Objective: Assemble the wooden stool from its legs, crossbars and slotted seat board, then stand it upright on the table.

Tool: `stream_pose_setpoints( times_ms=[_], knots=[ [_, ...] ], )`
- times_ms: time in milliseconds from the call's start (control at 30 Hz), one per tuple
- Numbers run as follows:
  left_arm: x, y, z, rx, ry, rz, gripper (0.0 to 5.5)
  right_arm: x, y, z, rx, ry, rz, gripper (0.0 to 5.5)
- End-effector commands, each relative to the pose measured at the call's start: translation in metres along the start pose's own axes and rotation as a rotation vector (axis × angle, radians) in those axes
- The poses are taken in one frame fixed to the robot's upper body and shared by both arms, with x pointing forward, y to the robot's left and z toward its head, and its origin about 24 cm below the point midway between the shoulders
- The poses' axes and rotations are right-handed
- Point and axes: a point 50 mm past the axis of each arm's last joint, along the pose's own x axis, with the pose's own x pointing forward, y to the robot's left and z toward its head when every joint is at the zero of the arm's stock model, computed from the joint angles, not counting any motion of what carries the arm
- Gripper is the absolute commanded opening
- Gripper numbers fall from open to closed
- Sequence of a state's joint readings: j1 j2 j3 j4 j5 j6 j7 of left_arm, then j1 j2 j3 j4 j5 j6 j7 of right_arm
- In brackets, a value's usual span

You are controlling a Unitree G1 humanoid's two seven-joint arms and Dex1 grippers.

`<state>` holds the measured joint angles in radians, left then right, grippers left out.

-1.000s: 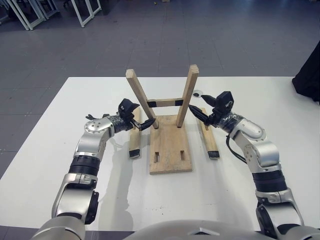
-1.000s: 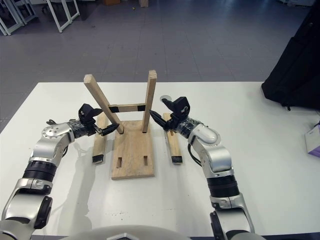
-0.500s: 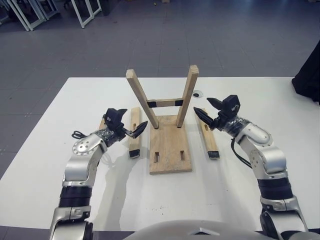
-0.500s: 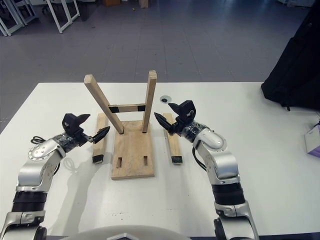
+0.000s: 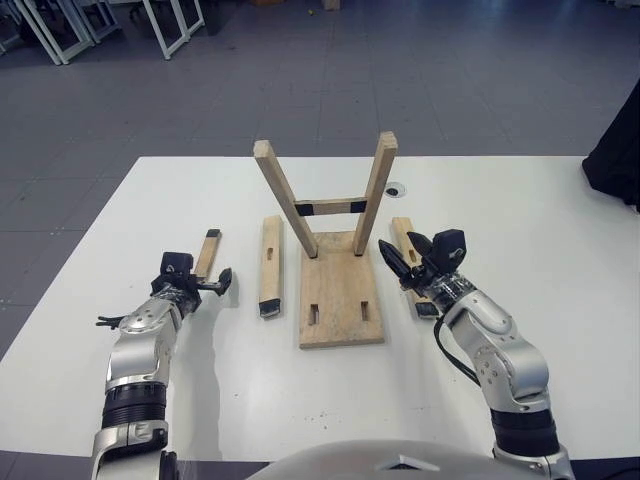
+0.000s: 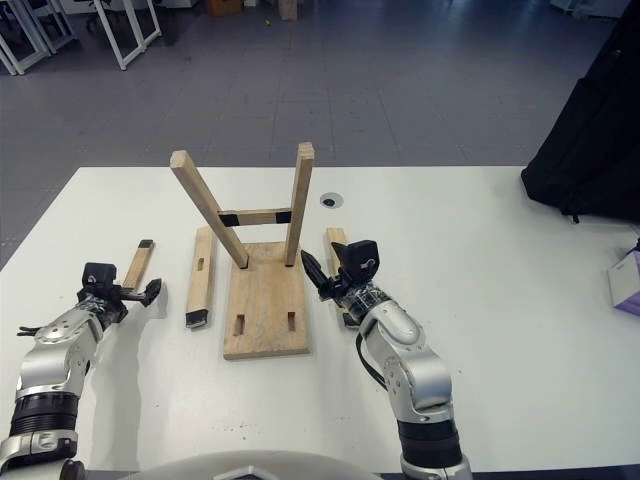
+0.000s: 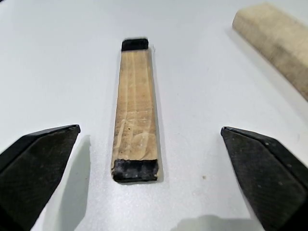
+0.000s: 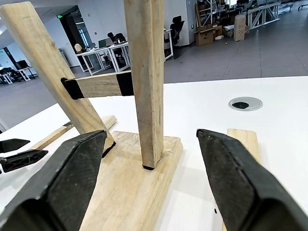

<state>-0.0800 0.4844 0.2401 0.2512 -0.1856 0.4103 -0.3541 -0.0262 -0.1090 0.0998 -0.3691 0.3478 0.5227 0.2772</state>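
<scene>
The slotted seat board (image 5: 340, 290) lies flat at mid-table. Two legs (image 5: 283, 196) stand tilted in its far slots, joined by a black-tipped crossbar (image 5: 330, 206). One loose leg (image 5: 268, 265) lies left of the board. Another loose leg (image 5: 403, 236) lies to its right, partly under my right gripper (image 5: 405, 258), which is open and faces the upright leg (image 8: 144, 82). A short loose crossbar (image 7: 136, 110) lies at the far left. My left gripper (image 5: 205, 285) is open just short of its near end, holding nothing.
A round cable hole (image 5: 396, 187) sits in the table behind the stool. A black bag (image 6: 590, 130) stands off the table's right side, and a small purple box (image 6: 628, 280) is at the right edge. Bare white tabletop lies in front of the board.
Both grippers have let go of the upright legs and drawn back. The left one swung out left to the short crossbar; the right one dropped beside the board over the right loose leg.
</scene>
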Motion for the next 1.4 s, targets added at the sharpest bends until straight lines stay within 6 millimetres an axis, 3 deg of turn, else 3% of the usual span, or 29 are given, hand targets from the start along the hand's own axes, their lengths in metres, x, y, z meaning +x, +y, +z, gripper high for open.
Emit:
stream_pose_setpoints(
  times_ms=[33, 267, 500, 867, 1000, 1133, 1300, 1367, 1400],
  knots=[
    [0.002, 0.002, -0.015, 0.008, 0.121, -0.029, 5.23, 0.002, -0.002, 0.000, -0.022, 0.026, -0.008, 3.43],
    [0.000, 0.002, -0.043, -0.185, 0.240, -0.064, 4.13, 0.004, -0.002, -0.006, -0.073, 0.085, 0.003, 3.43],
    [-0.005, 0.002, -0.065, -0.139, 0.346, -0.037, 2.96, 0.005, -0.002, -0.005, -0.081, 0.089, 0.008, 3.43],
    [-0.006, 0.002, -0.071, -0.121, 0.366, -0.035, 1.36, 0.006, -0.003, -0.005, -0.106, 0.091, 0.012, 3.43],
    [-0.004, 0.000, -0.069, -0.142, 0.349, -0.047, 1.31, 0.007, -0.004, -0.004, -0.119, 0.088, 0.013, 3.43],
    [0.003, -0.004, -0.046, -0.131, 0.181, -0.048, 1.31, 0.007, -0.004, -0.002, -0.135, 0.073, 0.010, 3.43],
    [-0.007, -0.007, 0.028, -0.268, -0.355, -0.113, 1.31, -0.004, -0.002, 0.004, 0.024, 0.100, 0.214, 3.43],
    [-0.019, 0.002, 0.052, -0.142, -0.503, 0.032, 1.31, -0.011, 0.000, 0.006, 0.122, 0.113, 0.291, 3.43],
    [-0.026, -0.005, 0.067, -0.056, -0.592, 0.056, 1.31, -0.013, 0.001, 0.007, 0.177, 0.106, 0.315, 3.43]
  ],
)
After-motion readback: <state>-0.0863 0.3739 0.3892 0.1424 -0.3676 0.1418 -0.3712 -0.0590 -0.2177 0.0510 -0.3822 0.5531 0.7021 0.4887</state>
